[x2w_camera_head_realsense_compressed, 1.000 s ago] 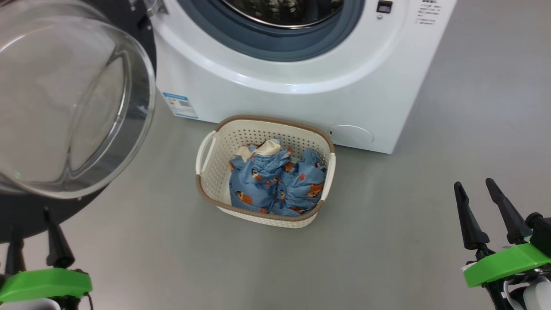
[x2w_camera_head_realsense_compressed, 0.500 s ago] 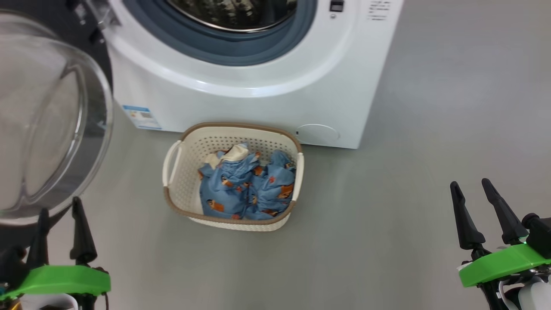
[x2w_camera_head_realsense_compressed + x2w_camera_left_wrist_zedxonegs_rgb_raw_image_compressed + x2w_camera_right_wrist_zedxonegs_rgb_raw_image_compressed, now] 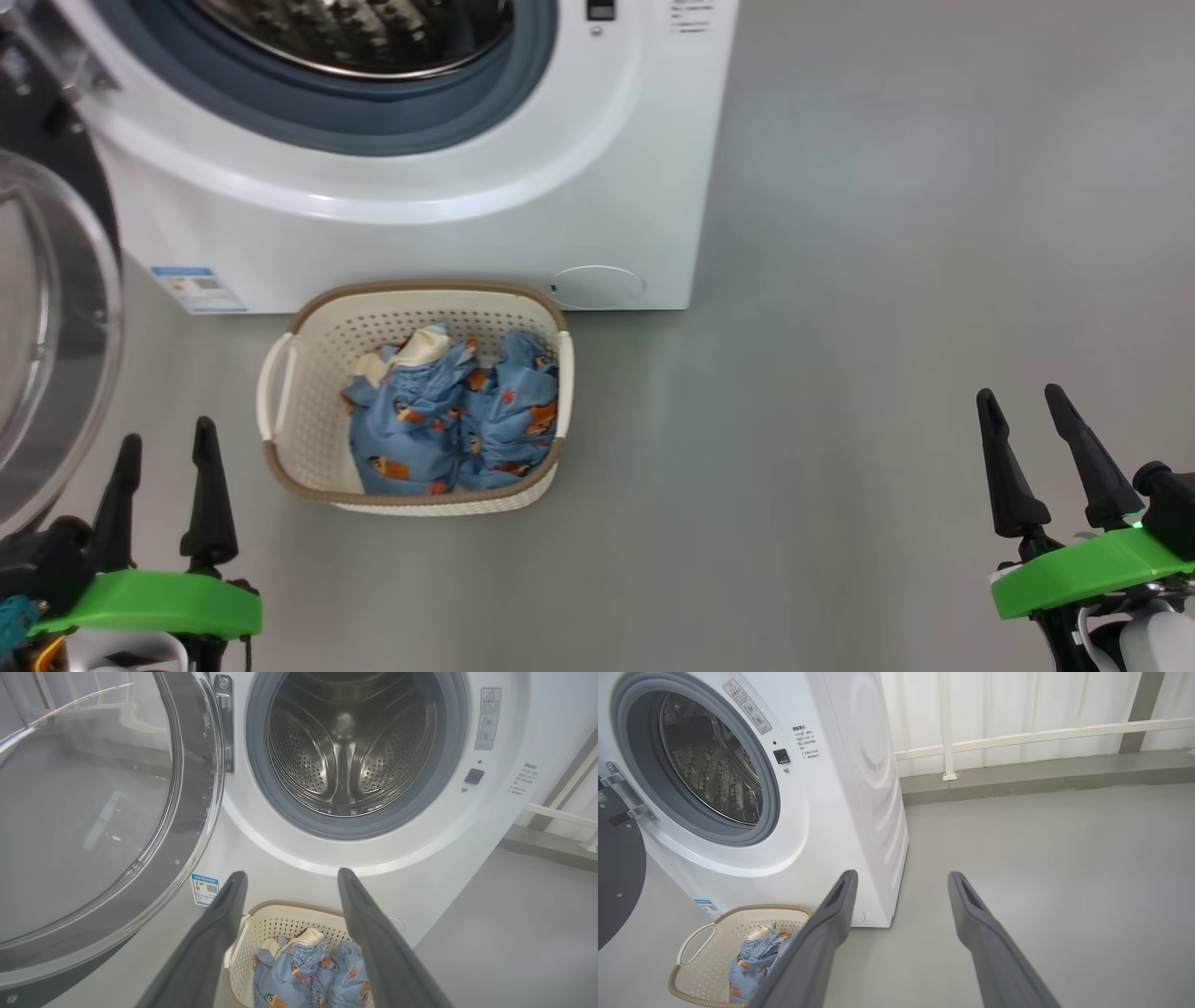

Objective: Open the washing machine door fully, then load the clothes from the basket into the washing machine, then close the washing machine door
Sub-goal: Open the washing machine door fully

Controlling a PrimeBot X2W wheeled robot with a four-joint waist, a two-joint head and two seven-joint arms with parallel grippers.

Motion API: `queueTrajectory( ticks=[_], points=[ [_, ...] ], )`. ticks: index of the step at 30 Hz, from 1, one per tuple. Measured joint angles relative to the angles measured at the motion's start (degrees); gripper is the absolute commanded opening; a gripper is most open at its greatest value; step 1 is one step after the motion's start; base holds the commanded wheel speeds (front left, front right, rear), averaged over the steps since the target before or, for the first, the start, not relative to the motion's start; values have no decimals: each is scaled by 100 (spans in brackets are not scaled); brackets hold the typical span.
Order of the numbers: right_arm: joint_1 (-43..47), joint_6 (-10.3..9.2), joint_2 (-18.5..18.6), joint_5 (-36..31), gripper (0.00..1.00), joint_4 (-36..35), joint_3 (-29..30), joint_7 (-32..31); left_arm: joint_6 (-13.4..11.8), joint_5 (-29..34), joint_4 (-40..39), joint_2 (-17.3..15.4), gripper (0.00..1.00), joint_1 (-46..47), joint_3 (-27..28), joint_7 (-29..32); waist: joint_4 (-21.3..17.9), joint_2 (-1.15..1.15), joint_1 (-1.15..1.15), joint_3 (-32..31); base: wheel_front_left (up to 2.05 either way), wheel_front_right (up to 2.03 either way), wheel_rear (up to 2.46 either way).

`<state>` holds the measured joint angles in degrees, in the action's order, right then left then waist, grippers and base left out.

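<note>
LEFT: washing machine door [image 3: 47, 355] open, just beside wide, empty left jaws; could get knocked on the reach | CENTRE: clothes [image 3: 448, 415] heaped in basket [image 3: 313, 420] before washing machine [image 3: 420, 243]; could snag, spill short of drum [image 3: 355, 33] | RIGHT: right jaws wide, empty

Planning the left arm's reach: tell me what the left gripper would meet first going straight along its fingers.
Probably the washing machine, on its white front just above the basket; the left gripper seems aimed over the basket's far rim, though depth is unclear.
</note>
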<state>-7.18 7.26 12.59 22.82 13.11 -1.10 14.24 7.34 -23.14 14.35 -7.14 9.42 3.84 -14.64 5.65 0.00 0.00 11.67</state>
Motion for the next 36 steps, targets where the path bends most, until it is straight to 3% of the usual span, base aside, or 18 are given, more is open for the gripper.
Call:
queueTrajectory(
  ticks=[14, 36],
  points=[
    [1, 0, -148, 0, 100, -25, 75, 0, 0, -49, -190, -219, 100, 3, -415, 0, -487, 0, 0, 49, 0, 0, 0],
    [-1, 0, -197, -1, 100, -43, 116, 0, 0, -386, -322, -331, 100, 11, -624, 0, -597, 0, 0, 118, 0, 0, 0]
  ],
)
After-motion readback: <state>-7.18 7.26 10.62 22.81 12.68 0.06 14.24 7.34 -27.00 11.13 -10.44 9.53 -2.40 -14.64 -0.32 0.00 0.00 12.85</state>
